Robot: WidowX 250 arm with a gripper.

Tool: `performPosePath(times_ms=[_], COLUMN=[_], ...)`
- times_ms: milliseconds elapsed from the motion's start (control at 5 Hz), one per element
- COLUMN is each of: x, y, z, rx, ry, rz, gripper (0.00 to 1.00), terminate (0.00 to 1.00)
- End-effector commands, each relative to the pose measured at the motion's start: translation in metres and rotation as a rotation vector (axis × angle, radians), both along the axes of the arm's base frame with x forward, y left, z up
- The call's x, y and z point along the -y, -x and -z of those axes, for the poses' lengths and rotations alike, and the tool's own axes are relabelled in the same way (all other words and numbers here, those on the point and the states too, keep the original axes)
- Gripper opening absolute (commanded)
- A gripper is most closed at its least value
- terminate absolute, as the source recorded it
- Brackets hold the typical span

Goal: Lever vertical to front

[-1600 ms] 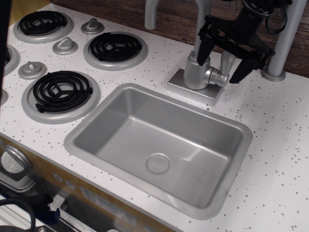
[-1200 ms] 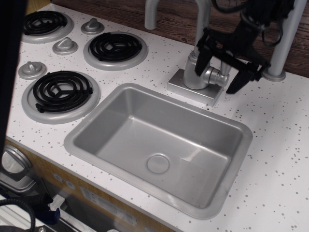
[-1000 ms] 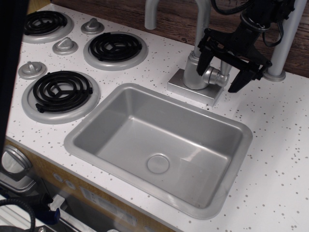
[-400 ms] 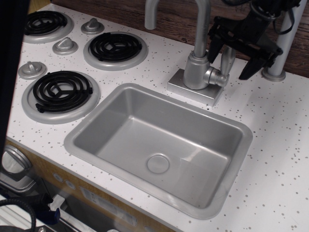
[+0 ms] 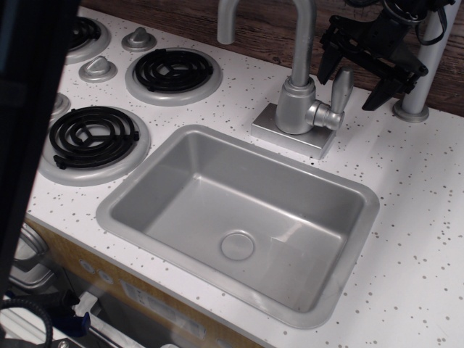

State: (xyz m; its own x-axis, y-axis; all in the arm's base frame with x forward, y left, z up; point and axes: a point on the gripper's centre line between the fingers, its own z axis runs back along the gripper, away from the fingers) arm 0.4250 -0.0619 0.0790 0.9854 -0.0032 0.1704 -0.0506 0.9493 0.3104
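Above and behind the lever (image 5: pixel 340 88), black gripper (image 5: pixel 357 81) with fingers (image 5: pixel 328 59) spread apart, grasping nothing, clear of the paddle. Lever upright on its short stub, just right of the faucet base (image 5: pixel 296 125) and the curved spout (image 5: pixel 304 29). In front of the lever, grey sink (image 5: pixel 130 190). Far left of the lever, black stove burners (image 5: pixel 93 134) and silver knobs (image 5: pixel 97 69).

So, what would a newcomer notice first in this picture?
Probably the large grey sink in the middle of the speckled white counter. Behind it stands the faucet, its small lever pointing up, with the black gripper open just above and behind it. Black coil burners lie at left.
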Motion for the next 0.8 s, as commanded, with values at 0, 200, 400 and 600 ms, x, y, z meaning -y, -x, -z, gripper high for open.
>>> performPosePath(times_ms=[0, 200, 400, 600], x=[-0.004, -0.004, -0.002, -0.001], y=[-0.009, -0.007, 0.002, 0.023], z=[-0.019, -0.017, -0.016, -0.012], rx=[0.058, 0.053, 0.029, -0.007], ry=[0.003, 0.007, 0.022, 0.043], rz=[-0.026, -0.035, -0.061, -0.102], gripper=[0.0, 0.0, 0.0, 0.0], terminate=[0.0, 0.0, 0.0, 0.0])
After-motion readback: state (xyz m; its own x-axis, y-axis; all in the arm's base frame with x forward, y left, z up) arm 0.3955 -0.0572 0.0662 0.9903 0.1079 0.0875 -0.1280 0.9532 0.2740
